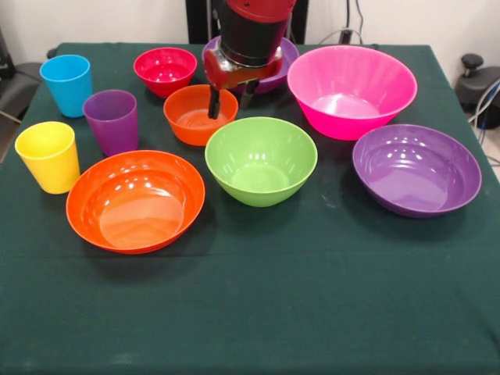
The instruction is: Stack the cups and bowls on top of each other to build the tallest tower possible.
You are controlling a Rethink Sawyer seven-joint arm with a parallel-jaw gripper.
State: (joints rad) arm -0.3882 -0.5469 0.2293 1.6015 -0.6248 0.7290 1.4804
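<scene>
Orange small bowl (200,115) rim between spread fingers (213,105), one inside

Three cups (66,125) left of the bowls (261,160)

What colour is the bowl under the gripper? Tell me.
Orange: the small bowl beneath the gripper, clearest in the front view.

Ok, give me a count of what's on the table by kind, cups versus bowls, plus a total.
Cups: 3 (blue, purple, yellow)
Bowls: 7 (red, small orange, wide orange, green, pink, purple, purple behind the arm)
Total: 10
</scene>
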